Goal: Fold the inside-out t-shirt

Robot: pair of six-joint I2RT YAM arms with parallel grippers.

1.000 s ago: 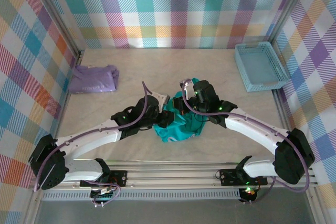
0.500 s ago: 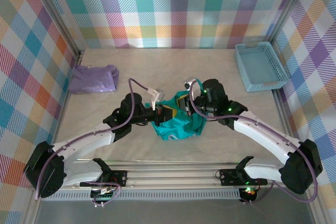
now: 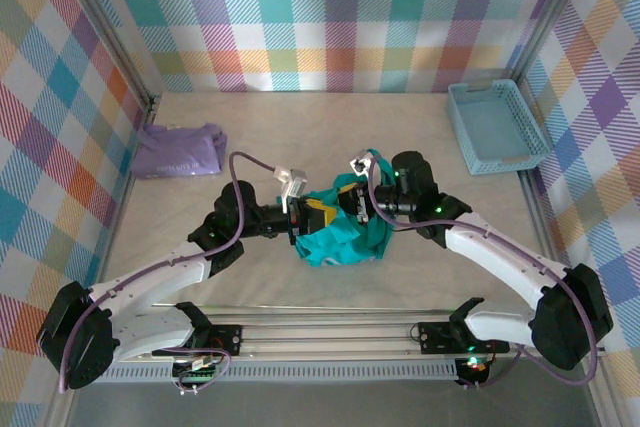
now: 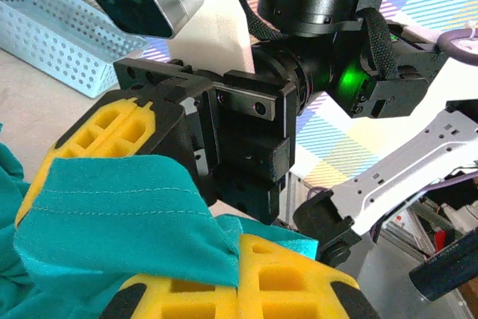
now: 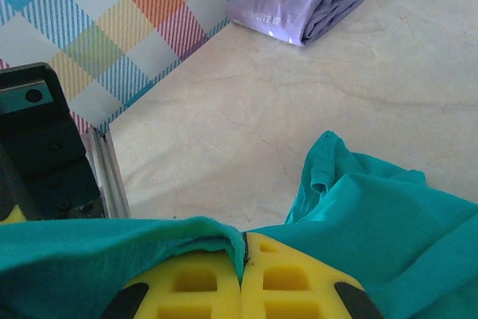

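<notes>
The teal-green inside-out t-shirt (image 3: 340, 239) lies bunched at the table's middle, its upper part raised between the two grippers. My left gripper (image 3: 314, 218) comes in from the left and is shut on a stitched hem of the t-shirt (image 4: 127, 214); its yellow pads (image 4: 299, 282) meet with the cloth pinched between them. Facing it closely from the right, my right gripper (image 3: 350, 205) is shut on another fold of the t-shirt (image 5: 388, 222), cloth draped over its yellow pads (image 5: 299, 282). How the shirt is laid out under the bunch is hidden.
A folded pale lavender garment (image 3: 180, 150) (image 5: 306, 1) lies at the back left by the wall. A light blue basket (image 3: 495, 127) (image 4: 52, 31) stands at the back right. Plaid walls close the table on three sides, with a metal rail along the near edge.
The left gripper has closed on the shirt's hem and swung round to face the right gripper. Both grippers now stand close together, with the cloth drawn up between them.
</notes>
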